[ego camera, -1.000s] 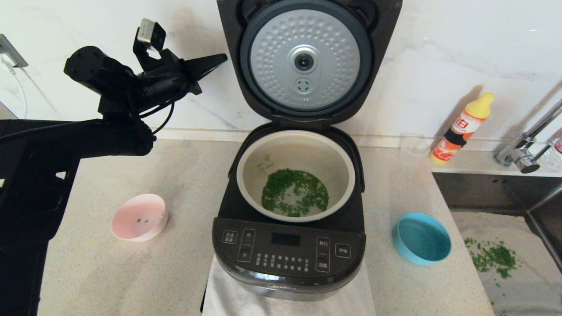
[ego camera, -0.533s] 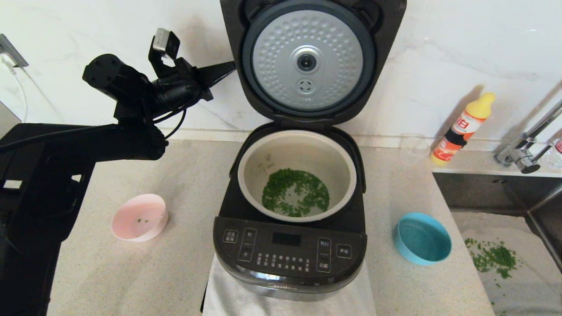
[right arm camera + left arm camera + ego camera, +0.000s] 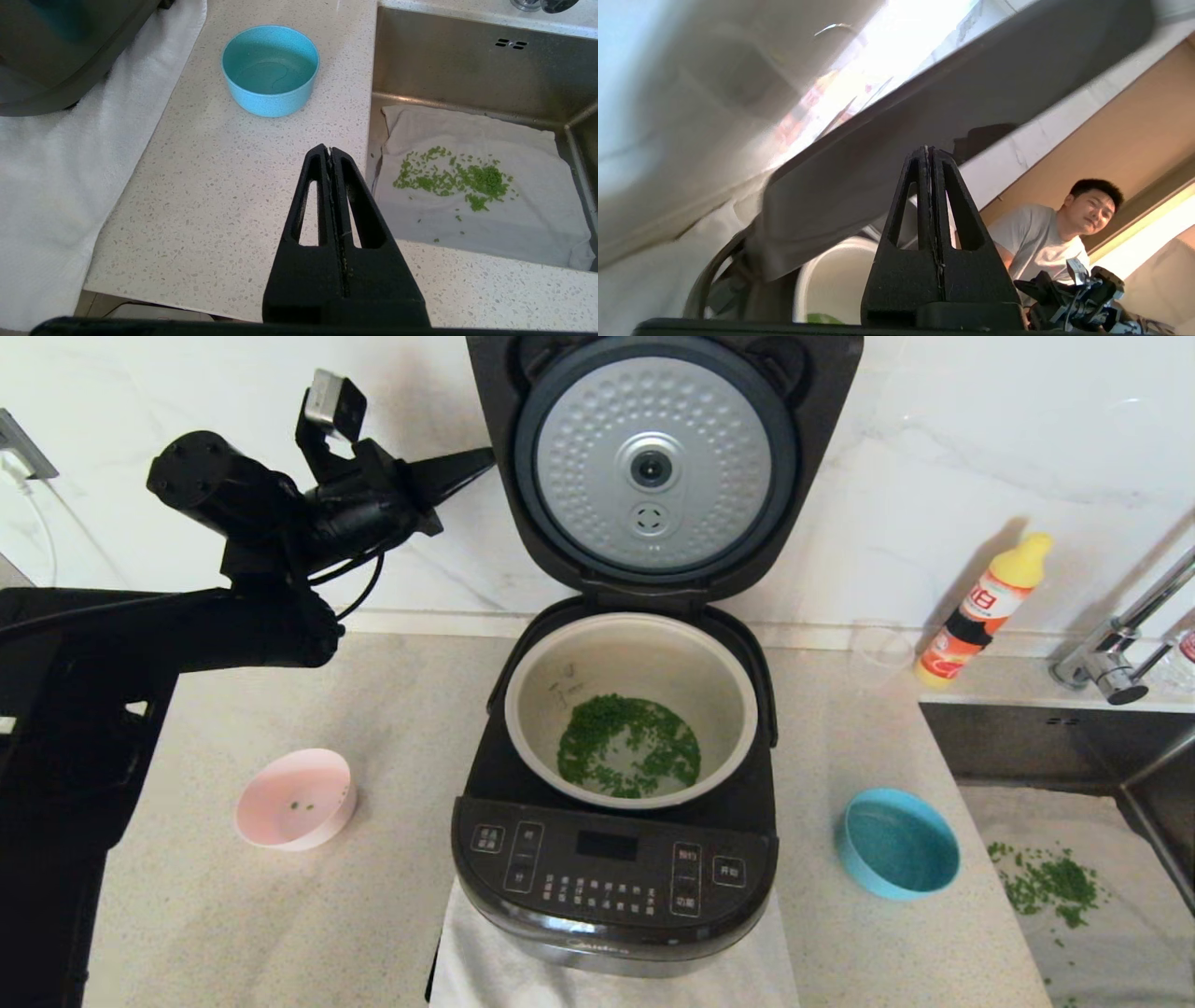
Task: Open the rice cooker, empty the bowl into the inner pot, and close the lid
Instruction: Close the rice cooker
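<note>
The black rice cooker [image 3: 611, 877] stands open at the middle of the counter. Its lid [image 3: 653, 467] is upright, dimpled silver underside facing me. The pale inner pot [image 3: 635, 658] holds chopped green bits [image 3: 627, 747]. A pink bowl [image 3: 294, 798] with a few green specks sits left of the cooker. An empty blue bowl [image 3: 898, 855] sits to its right. My left gripper [image 3: 487, 455] is shut and empty, raised beside the lid's left edge; in the left wrist view [image 3: 928, 148] the lid's back [image 3: 924, 102] is just beyond it. My right gripper [image 3: 330, 149] is shut and empty, above the counter near the blue bowl [image 3: 270, 70].
A white towel [image 3: 485, 961] lies under the cooker. A sink [image 3: 467, 56] at the right holds a cloth with scattered green bits [image 3: 448, 177]. A yellow bottle [image 3: 985, 607], a clear cup [image 3: 879, 649] and a faucet [image 3: 1120, 644] stand at the back right.
My left arm swung right and down toward the lid's edge, then drew back a little left and up. The lid stays upright.
</note>
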Motion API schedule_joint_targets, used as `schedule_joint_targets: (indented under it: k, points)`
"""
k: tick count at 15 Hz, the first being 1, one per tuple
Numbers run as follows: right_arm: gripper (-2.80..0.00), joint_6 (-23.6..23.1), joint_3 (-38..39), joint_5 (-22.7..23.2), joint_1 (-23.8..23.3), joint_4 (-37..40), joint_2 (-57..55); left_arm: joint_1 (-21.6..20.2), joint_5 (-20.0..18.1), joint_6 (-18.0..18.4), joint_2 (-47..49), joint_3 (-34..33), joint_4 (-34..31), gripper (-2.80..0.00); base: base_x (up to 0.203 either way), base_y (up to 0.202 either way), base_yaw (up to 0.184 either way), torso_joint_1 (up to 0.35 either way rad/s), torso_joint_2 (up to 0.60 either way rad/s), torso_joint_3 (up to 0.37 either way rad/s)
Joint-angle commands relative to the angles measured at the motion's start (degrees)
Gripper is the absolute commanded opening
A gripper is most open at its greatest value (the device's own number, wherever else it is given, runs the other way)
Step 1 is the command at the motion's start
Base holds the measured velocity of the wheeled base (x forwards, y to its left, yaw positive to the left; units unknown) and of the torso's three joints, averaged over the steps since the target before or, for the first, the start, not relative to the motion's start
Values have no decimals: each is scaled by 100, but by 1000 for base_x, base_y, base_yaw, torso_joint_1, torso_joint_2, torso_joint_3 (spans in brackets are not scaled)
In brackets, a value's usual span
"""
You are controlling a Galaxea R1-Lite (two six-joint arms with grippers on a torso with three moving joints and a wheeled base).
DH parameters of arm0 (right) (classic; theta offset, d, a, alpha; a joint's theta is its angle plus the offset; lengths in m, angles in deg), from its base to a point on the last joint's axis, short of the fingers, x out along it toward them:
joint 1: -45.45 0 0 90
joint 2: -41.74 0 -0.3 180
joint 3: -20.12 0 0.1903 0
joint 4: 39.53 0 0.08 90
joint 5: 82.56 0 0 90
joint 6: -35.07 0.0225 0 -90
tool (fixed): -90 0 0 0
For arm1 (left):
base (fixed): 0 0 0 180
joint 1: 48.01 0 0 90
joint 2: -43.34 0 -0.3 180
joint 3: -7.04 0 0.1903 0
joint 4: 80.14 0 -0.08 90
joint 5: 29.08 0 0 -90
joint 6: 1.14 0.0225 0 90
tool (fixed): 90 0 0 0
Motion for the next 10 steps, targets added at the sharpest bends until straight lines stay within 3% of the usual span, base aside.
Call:
schedule_joint_targets:
  k: [1,6,10]
  points:
    - [-280,-4,0,5,2,0,1,-79,-23,-44,-553,-278,61,-280,0,0,0,0,0,0]
    - [-280,-4,0,5,2,4,-4,-191,-91,-55,-2221,-1661,-62,-280,0,0,0,0,0,0]
    - [-280,-4,0,5,2,-1,-4,-260,-684,-61,-3886,-3282,-430,-280,0,0,0,0,0,0]
